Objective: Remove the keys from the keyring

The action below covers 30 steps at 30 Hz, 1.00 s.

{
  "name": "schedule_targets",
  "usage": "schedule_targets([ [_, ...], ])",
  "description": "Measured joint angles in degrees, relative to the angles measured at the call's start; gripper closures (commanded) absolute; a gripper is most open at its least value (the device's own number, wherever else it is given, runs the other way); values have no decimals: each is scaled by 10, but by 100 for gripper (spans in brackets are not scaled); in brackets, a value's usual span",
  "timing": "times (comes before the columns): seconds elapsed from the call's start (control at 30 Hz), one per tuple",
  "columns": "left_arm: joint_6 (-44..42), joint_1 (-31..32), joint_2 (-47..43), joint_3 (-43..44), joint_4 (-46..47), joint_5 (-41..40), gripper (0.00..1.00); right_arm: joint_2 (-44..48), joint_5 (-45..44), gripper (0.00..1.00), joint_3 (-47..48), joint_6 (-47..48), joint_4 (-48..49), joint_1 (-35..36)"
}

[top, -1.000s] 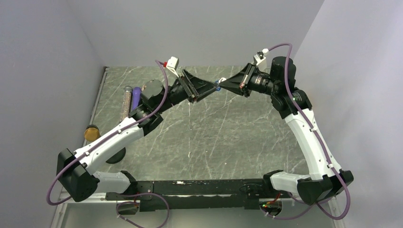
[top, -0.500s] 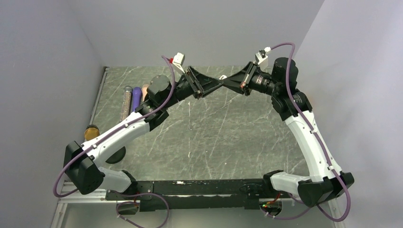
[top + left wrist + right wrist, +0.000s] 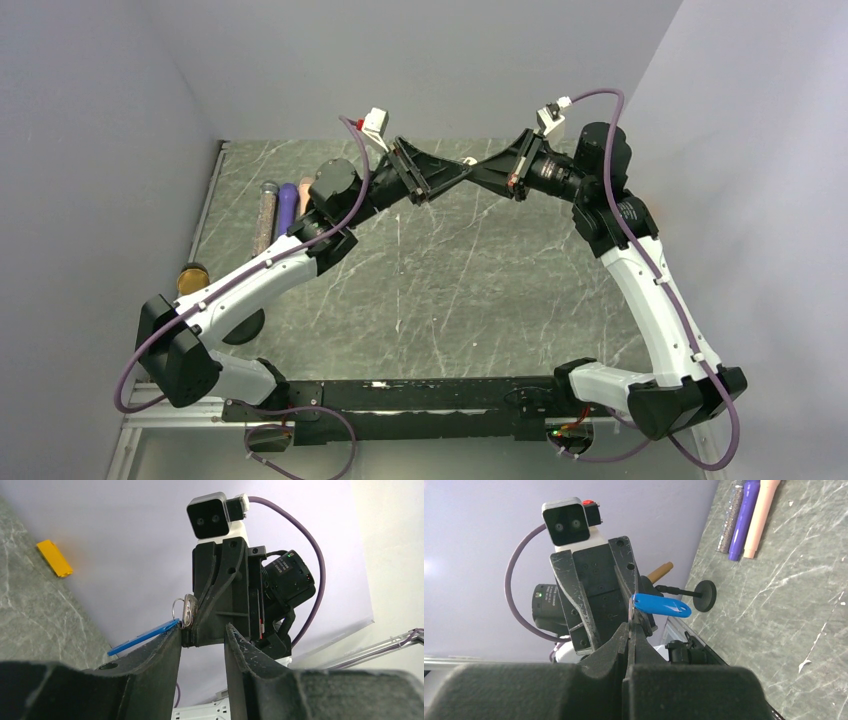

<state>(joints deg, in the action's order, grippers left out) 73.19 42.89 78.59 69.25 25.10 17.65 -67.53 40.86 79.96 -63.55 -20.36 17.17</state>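
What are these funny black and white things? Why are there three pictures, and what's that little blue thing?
They are two robot arms bolted to a grey-green marbled table. One picture looks down from above; the other two come from a camera on each wrist. The right claw is pinched shut on a small bright-blue key with a silvery metal ring. The left claw is open, with the right claw's tip between its fingers. On the table lie a glittery brown cylinder, a purple cylinder and a peach cylinder.
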Motion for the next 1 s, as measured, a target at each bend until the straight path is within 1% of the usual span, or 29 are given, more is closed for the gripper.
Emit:
schedule_targets([
  [0.27, -1, 1, 0, 2, 8, -10, 67, 1, 12, 100, 0, -1, 17, 0],
  [0.47, -1, 1, 0, 4, 9, -14, 64, 2, 17, 100, 0, -1, 22, 0],
  [0.57, -1, 1, 0, 5, 15, -16, 65, 2, 18, 100, 0, -1, 29, 0],
  [0.6, -1, 1, 0, 5, 17, -17, 67, 2, 19, 100, 0, -1, 31, 0],
  [0.63, -1, 1, 0, 5, 17, -19, 71, 2, 20, 100, 0, -1, 32, 0],
  [0.67, -1, 1, 0, 5, 18, -21, 77, 2, 21, 100, 0, -1, 33, 0],
  [0.7, -2, 1, 0, 5, 18, -21, 86, 2, 23, 100, 0, -2, 35, 0],
  [0.73, 0, 1, 0, 5, 18, -23, 92, 2, 24, 100, 0, -2, 38, 0],
  [0.8, -1, 1, 0, 8, 20, -24, 99, 3, 27, 100, 0, -3, 42, 0],
  [0.83, -2, 1, 0, 10, 20, -24, 100, 3, 28, 100, 0, -5, 46, -1],
  [1.0, -3, 3, 0, 20, 22, -23, 100, 9, 30, 100, 0, -6, 61, -1],
])
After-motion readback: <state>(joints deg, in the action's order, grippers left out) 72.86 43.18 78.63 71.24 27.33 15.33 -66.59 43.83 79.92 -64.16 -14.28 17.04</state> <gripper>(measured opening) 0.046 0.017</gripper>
